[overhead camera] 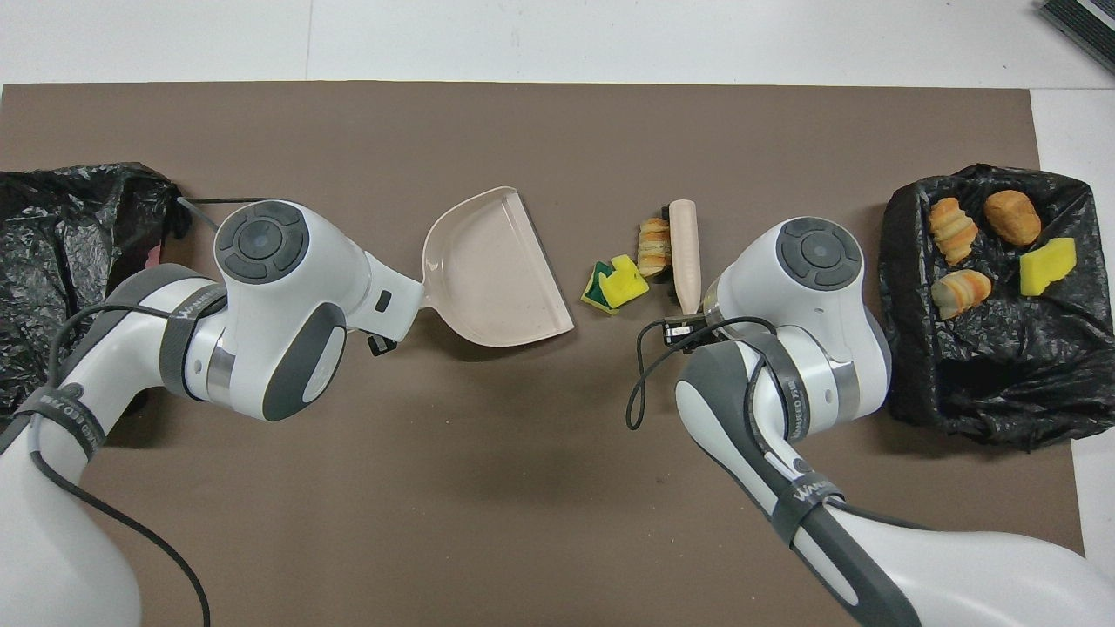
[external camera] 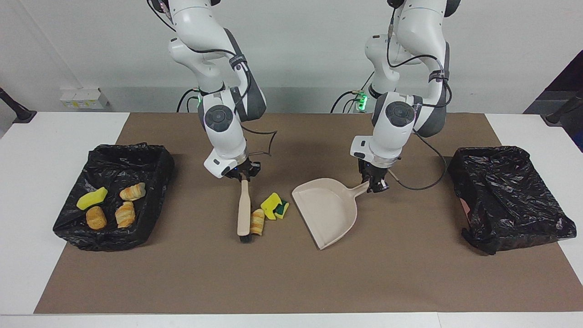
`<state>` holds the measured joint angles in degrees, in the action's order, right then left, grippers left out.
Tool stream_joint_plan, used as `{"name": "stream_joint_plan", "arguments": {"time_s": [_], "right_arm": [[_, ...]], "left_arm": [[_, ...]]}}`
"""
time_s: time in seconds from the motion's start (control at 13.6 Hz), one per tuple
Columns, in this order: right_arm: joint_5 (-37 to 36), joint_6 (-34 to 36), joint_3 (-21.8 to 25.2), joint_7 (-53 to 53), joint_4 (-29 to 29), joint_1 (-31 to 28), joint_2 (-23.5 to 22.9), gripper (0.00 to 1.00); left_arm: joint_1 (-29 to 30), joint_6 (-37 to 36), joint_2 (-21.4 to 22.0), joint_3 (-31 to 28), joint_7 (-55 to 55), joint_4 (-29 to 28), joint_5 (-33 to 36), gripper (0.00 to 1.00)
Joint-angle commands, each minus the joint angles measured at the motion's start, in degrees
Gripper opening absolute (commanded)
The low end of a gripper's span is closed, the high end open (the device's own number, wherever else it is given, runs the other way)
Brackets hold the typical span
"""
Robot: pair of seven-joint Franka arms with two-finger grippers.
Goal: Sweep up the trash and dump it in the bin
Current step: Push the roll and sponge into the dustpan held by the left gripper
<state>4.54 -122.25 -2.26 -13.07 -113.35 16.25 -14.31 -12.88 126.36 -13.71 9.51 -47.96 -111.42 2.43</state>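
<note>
Three trash pieces (external camera: 268, 213) lie near right hand (external camera: 246, 174).

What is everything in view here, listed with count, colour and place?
brush: 1, beige, mid-mat, held by handle
dustpan: 1, beige, mid-mat, held by handle
croissant piece: 1, golden-brown, against the brush
sponges: 2, yellow-and-green, between brush and dustpan
bin with trash: 1, black liner, right arm's end; holds three bread pieces and one yellow sponge
other bin: 1, black liner, left arm's end
mat: 1, brown, on white table
right pincer: shut on brush handle
left pincer: shut on dustpan handle
</note>
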Motion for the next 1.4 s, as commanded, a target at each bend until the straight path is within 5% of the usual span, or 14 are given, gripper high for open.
{"name": "stream_joint_plan", "arguments": {"time_s": [0.0, 0.22, 0.59, 1.03, 1.32], "right_arm": [[1.61, -0.71, -0.38, -0.11, 0.58, -0.34, -1.33, 0.0], [1.7, -1.32, -0.47, -0.2, 0.58, 1.14, -1.86, 0.0], [7.65, -1.68, -0.64, -2.75, 3.92, 7.03, -3.62, 0.0], [21.55, -5.54, -0.73, -3.36, 8.22, 12.22, -5.9, 0.0], [22.0, -5.46, -0.73, -10.81, 9.9, 15.3, -6.17, 0.0]], "left_arm": [[0.4, 0.99, 0.79, 0.07, -3.96, -0.29, 1.0, 0.0], [-0.12, 0.47, 0.96, -0.02, -11.1, -0.55, 2.14, 0.0], [-2.05, -4.09, 1.05, -0.11, -3.58, 1.03, 9.25, 0.0], [-1.45, -2.53, 0.97, 0.15, -0.12, 0.68, 8.56, 0.0], [0.48, -2.35, 0.97, 0.15, 0.76, 0.42, 3.93, 0.0]]}}
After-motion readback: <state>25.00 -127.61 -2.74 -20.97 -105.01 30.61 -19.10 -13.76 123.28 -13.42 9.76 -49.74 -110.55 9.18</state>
